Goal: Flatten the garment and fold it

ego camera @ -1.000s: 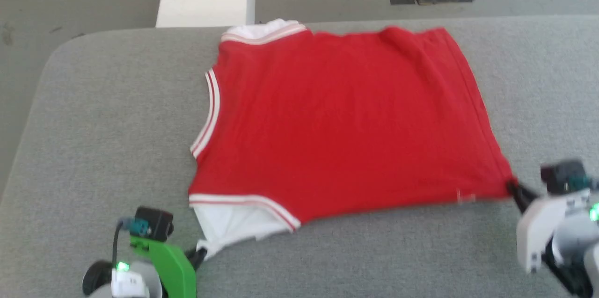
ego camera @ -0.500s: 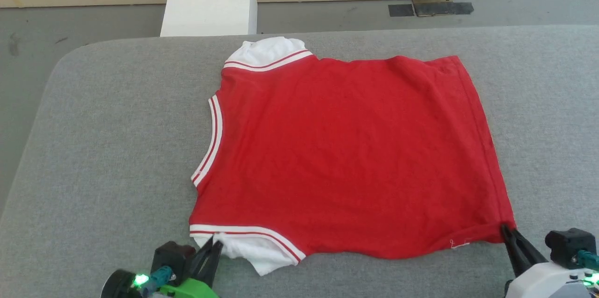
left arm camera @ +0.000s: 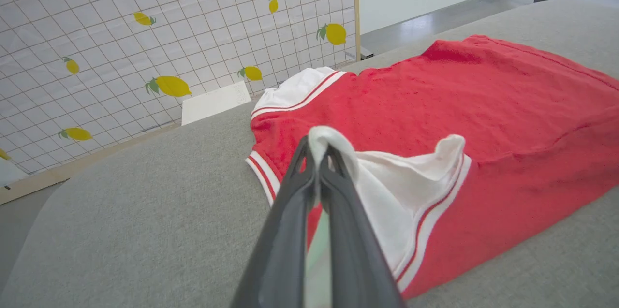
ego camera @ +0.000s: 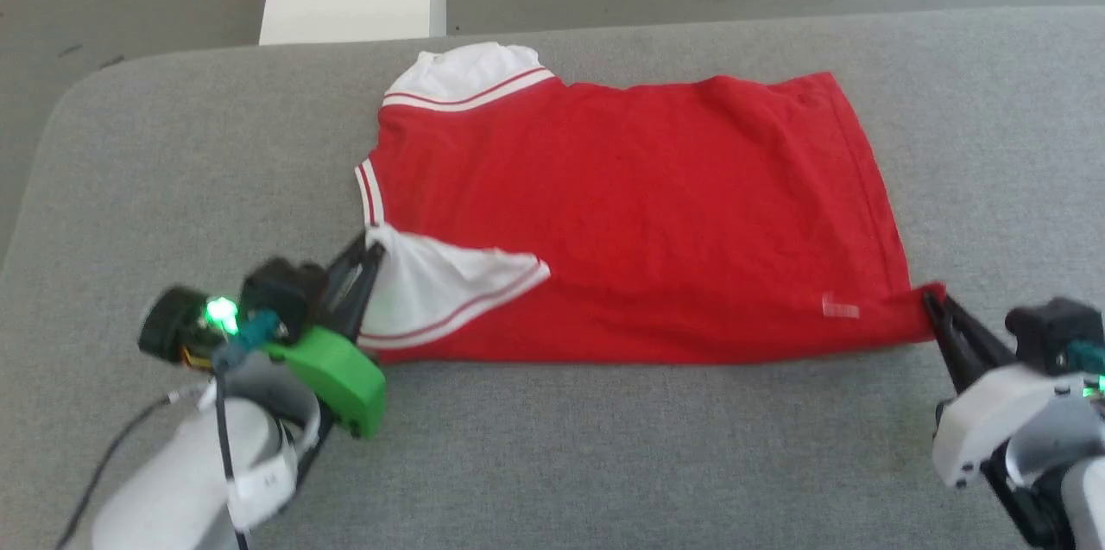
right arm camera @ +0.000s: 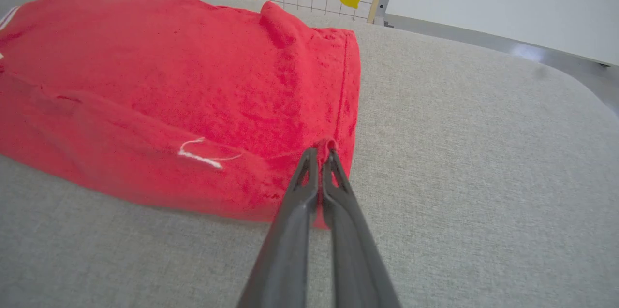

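Left tool (ego camera: 364, 256): you have its 2 dark fingers pinched tight on the white cuff of the near sleeve (ego camera: 432, 282). The cuff is held well off the table (ego camera: 604, 446) and turned inward, so the sleeve drapes over the red body. This grip looks meant to carry the near edge across for a first fold.

Right tool (ego camera: 934, 304): its fingers are closed to a sliver on the near hem corner (ego camera: 917, 308), which is raised slightly. With 2 grips at opposite ends, the near edge can travel as 1 line.

Garment (ego camera: 639, 213): it lies mid-table, spread largely flat, with the collar toward the robot's left and the hem toward its right. The far sleeve (ego camera: 462, 71) rests flat at the far side.

Materials: the garment is a soft red knit with a fuzzy nap, limp enough to sag between the grips. It has white sleeves, red-and-white striped trim and a small white label (ego camera: 839, 306) near the hem. The table has a grey, felt-like woven cover with rounded corners, likely grippy under the cloth.
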